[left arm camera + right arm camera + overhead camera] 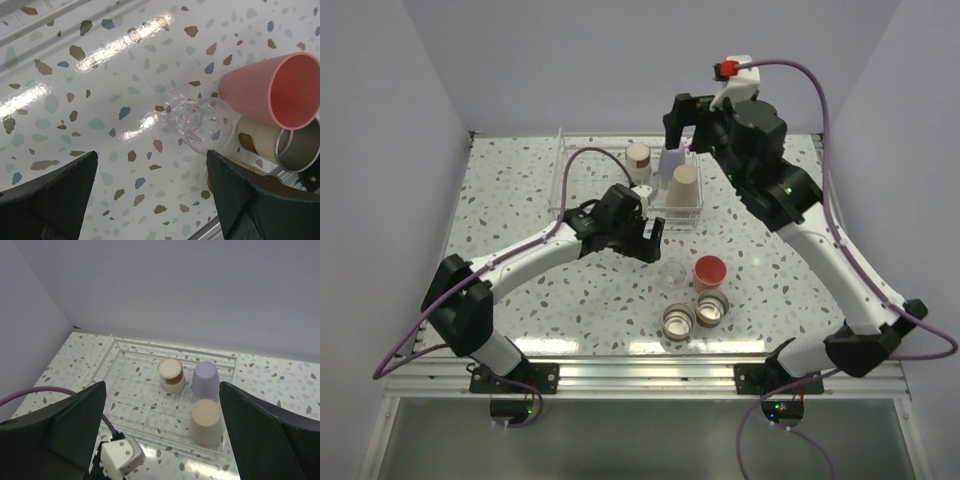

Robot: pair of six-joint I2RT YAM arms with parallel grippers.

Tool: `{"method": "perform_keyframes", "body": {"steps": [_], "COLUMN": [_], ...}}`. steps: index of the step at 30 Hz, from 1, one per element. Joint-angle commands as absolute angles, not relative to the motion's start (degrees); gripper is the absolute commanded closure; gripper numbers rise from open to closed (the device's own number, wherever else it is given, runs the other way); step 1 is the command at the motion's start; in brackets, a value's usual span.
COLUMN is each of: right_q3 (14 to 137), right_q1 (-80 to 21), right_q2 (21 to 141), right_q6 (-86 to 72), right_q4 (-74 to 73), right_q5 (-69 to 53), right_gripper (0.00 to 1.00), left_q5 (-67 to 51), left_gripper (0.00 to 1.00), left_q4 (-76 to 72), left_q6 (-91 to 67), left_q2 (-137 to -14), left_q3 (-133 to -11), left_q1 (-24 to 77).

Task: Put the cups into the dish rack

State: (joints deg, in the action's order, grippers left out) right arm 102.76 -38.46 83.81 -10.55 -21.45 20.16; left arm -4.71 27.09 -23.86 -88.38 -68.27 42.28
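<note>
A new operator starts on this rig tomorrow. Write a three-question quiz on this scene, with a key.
1. How many cups stand in the dish rack?
2. True or false: the left gripper and the right gripper are both open.
3. Which cup is nearest the left gripper? A. red-pink cup B. clear cup C. lavender cup
Key: 1. three: tan-based cup, lavender cup, beige cup. 2. true. 3. B.

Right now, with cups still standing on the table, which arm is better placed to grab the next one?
Left. The left gripper hangs open close to the clear cup, with the red-pink cup beside it. The right gripper is open too, but over the dish rack, farther away.
</note>
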Motion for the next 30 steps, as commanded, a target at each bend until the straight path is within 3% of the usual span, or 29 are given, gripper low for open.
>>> {"method": "perform_keyframes", "body": {"steps": [1,10,14,19,22,23,25,26,29,30], "right_q3": [94.2,86.8,86.7,86.7,86.7,86.7,86.6,86.5,85.7,85.4], "right_q1": [-38.1,-38.1,-38.2,-38.1,-38.1,-38.1,-38.1,-38.1,-38.1,-38.2], "right_q2": [79.4,70.8,70.6,71.3,71.7,71.8,71.7,71.6,71.2,71.0], "right_q6": [-11.2,-10.8,-9.9,-9.4,-9.6,-9.7,-9.6,-9.6,-9.5,-9.4], "right_q4": [-24.3,-28.5,-28.7,-28.7,-29.1,-29.2,-29.5,-29.7,-30.2,-30.5], "right_q5": [24.3,27.9,28.3,27.6,27.0,26.9,26.8,26.8,27.2,27.2], "right_gripper": [0.02,0.02,0.02,0.02,0.02,0.02,0.02,0.02,0.02,0.02], "left_q5": [-0.7,-3.2,-3.7,-4.1,-5.1,-5.5,-7.4,-7.9,-10.5,-10.8], "left_gripper": [0.07,0.11,0.21,0.23,0.32,0.47,0.65,0.80,0.93,0.93], "left_q4": [28.3,25.5,25.7,24.1,22.8,22.0,20.9,19.9,18.2,18.2], "left_q6": [-21.4,-21.7,-22.0,-22.8,-23.6,-23.6,-23.8,-24.1,-24.8,-25.0], "left_q2": [-91.8,-98.5,-100.7,-101.5,-102.3,-102.7,-103.1,-103.4,-104.5,-104.8], "left_q3": [-72.9,-74.8,-74.7,-73.2,-72.6,-72.5,-72.2,-72.1,-71.7,-71.7], "left_q1": [44.4,45.6,46.2,47.4,47.7,47.7,47.7,47.7,47.7,47.7]}}
